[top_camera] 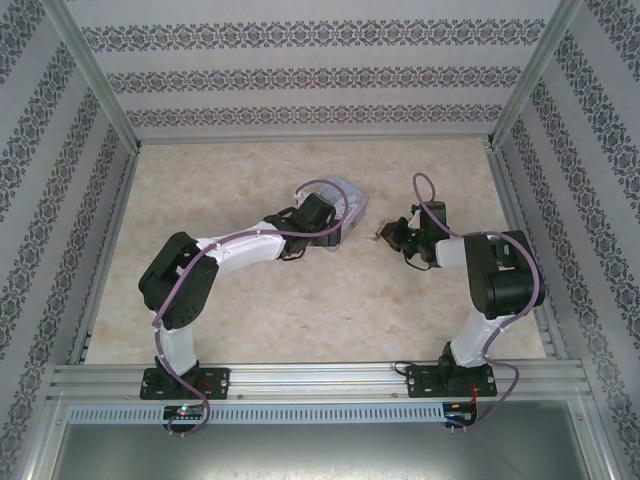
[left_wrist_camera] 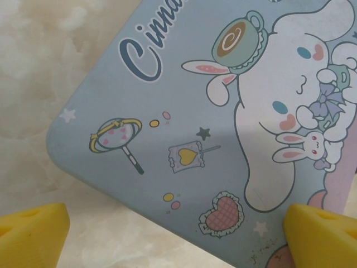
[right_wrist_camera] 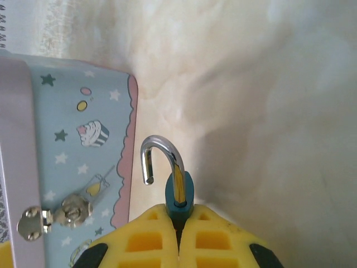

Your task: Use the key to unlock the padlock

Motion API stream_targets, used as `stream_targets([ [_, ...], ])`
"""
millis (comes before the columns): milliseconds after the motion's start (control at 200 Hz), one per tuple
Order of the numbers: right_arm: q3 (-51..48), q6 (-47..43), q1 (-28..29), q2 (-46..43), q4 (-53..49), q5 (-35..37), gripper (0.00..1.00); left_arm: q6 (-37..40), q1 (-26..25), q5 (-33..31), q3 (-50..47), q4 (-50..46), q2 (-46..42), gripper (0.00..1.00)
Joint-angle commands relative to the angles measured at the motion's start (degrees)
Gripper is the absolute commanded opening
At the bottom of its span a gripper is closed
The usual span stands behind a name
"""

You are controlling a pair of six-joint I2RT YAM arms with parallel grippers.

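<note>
My right gripper [right_wrist_camera: 179, 226] is shut on the padlock [right_wrist_camera: 179, 192], a small dark teal body pinched between the yellow pads. Its chrome shackle [right_wrist_camera: 160, 149] stands up with the free end swung out of the body. From above, that gripper [top_camera: 392, 238] hovers just right of the pastel-blue tin [top_camera: 349, 203]. My left gripper [left_wrist_camera: 175, 231] is open above the tin's cartoon lid [left_wrist_camera: 184, 111], its yellow fingers [left_wrist_camera: 33, 229] wide apart, the right one over the lid's edge. The key is hidden or out of view.
The tin's side [right_wrist_camera: 83, 139] carries a small metal hasp [right_wrist_camera: 61, 215], close to the left of the padlock. Marble-patterned tabletop [top_camera: 300, 310] stretches in front of both arms. Patterned walls and an aluminium frame [top_camera: 110, 100] enclose the table.
</note>
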Motion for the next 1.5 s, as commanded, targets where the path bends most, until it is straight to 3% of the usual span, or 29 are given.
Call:
stream_targets([
  [0,-3.4,0.5,-0.3,-3.8,0.4,0.0,0.00,4.4,-0.5,3.3,-1.2,-13.9,0.0,1.00],
  [150,-8.8,1.5,-1.1,-8.0,0.1,1.1,0.04,4.5,-0.2,6.3,1.0,-14.4,-2.6,0.99],
  [340,-14.7,3.4,-3.9,-14.4,-2.1,1.4,0.35,4.0,0.2,9.1,2.2,-15.2,-6.6,1.00],
  [510,-17.5,3.9,-5.8,-22.1,-7.3,1.1,0.53,3.5,0.9,10.1,1.6,-15.9,-11.9,0.99],
  [610,-16.6,3.4,-6.4,-28.3,-13.1,1.6,0.69,3.6,1.7,9.1,0.6,-16.1,-16.3,1.00],
  [700,-13.8,1.3,-6.5,-34.1,-19.7,2.7,0.90,4.3,3.0,7.8,-0.2,-16.7,-20.7,1.00],
  [849,-5.4,-5.1,-6.6,-41.5,-32.2,7.4,0.98,6.6,6.1,0.2,-3.0,-17.2,-29.3,0.99],
  [999,1.5,-12.2,-6.5,-45.0,-38.8,16.6,0.98,10.4,10.9,-9.3,-9.6,-12.5,-38.8,0.99],
  [1204,-1.2,-12.4,-6.5,-50.5,-30.8,33.7,0.98,27.1,16.5,-23.0,-25.9,8.6,-48.9,1.00],
  [1254,-3.9,-12.8,-6.5,-51.9,-26.7,37.6,0.98,29.8,18.5,-23.4,-27.8,10.3,-49.2,1.00],
  [1364,-6.1,-22.7,-5.9,-51.7,-21.5,43.0,0.98,30.8,23.5,-21.9,-30.4,10.0,-47.3,1.00],
  [1494,-6.3,-31.2,-4.9,-47.8,-20.1,45.5,0.98,35.1,26.7,-19.3,-37.2,21.1,-44.8,1.00],
])
